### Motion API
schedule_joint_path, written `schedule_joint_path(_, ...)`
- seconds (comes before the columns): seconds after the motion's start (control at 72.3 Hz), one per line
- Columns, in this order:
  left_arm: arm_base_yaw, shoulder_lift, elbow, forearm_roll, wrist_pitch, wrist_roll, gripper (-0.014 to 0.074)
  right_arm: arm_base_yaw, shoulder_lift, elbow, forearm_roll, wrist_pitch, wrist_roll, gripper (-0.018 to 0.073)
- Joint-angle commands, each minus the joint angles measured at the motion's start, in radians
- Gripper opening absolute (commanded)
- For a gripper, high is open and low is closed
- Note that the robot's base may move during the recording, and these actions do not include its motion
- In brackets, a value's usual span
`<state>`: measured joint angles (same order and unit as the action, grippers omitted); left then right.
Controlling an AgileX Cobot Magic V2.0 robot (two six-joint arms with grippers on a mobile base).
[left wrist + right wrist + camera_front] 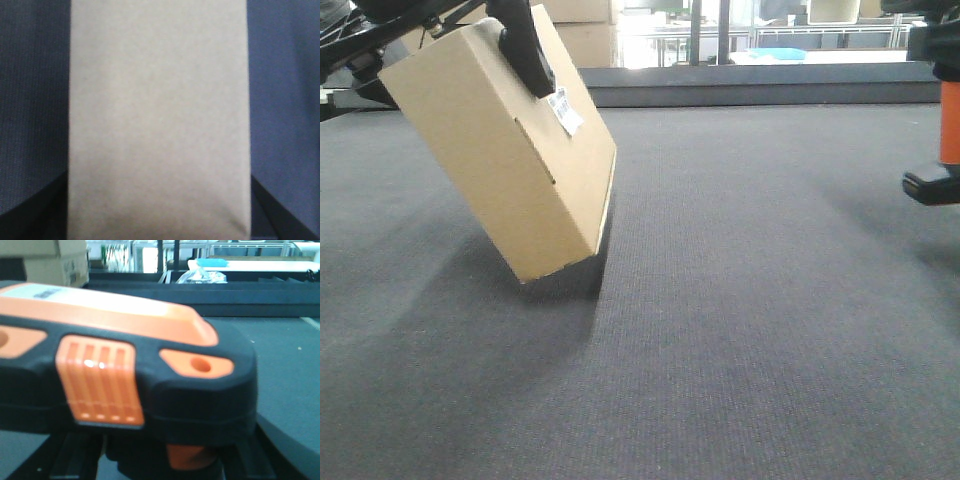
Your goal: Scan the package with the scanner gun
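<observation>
The grey mat (770, 300) spread wide beneath and to the right of the package (500, 150), which stood tilted over it, its lowest corner at or just above the cloth; I could not tell which. The left gripper (515, 50) was clamped on the package's upper end, one black finger pressed on the face turned toward the front camera, and the left wrist view showed plain brown card down the middle of the frame, with the mat on both sides. Well apart to the right of the package, at the frame's edge, was the scanner gun (948, 130), orange handle upright and black foot low by the mat. Its black and orange head (150, 370) filled the right wrist view and hid the jaws, so whether the right claw was closed on it could not be told. The small white barcode sticker (565, 110) sat near the package's upper right edge, just below the finger. The presenting step seemed in hand; next, I judged, the scanner's head needed aiming at that sticker, with the finger kept clear of the bars.
</observation>
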<state>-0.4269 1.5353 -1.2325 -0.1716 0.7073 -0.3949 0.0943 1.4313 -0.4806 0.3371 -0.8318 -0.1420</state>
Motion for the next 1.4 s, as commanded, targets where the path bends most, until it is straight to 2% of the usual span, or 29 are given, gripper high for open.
schedule_joint_path(0.0, -0.008, -0.011, -0.002, -0.009, 0.003, -0.006, -0.0111, -0.003, 0.033, -0.005, -0.010, -0.204, 0.105, -0.0154)
schedule_joint_path(0.083, -0.008, -0.011, -0.002, -0.009, 0.017, -0.006, -0.0111, -0.003, 0.075, -0.005, -0.010, -0.287, 0.156, -0.0154)
schedule_joint_path(0.304, -0.008, -0.011, -0.002, -0.009, 0.023, -0.006, -0.0111, -0.003, 0.170, -0.005, -0.010, -0.320, 0.192, -0.0154)
schedule_joint_path(0.415, -0.008, -0.011, -0.002, -0.009, 0.019, -0.006, -0.0111, -0.003, 0.210, -0.005, -0.010, -0.388, 0.205, -0.0154)
schedule_joint_path(0.844, -0.008, -0.011, -0.002, -0.002, -0.033, -0.006, -0.0111, -0.003, 0.245, -0.005, -0.011, -0.388, 0.205, -0.0154)
schedule_joint_path(1.01, -0.008, -0.011, -0.002, 0.002, -0.038, -0.006, -0.0111, -0.003, 0.245, -0.005, -0.016, -0.310, 0.205, -0.0152)
schedule_joint_path(1.079, -0.008, -0.011, -0.002, 0.002, -0.040, -0.006, -0.0111, -0.003, 0.245, -0.005, -0.016, -0.302, 0.205, -0.0095)
schedule_joint_path(1.273, -0.008, -0.011, -0.002, 0.002, -0.040, -0.006, -0.0111, -0.003, 0.245, -0.005, -0.018, -0.335, 0.205, 0.0228)
schedule_joint_path(1.383, -0.008, -0.011, -0.002, 0.002, -0.040, -0.006, -0.0111, -0.003, 0.245, -0.005, -0.020, -0.336, 0.205, 0.0349)
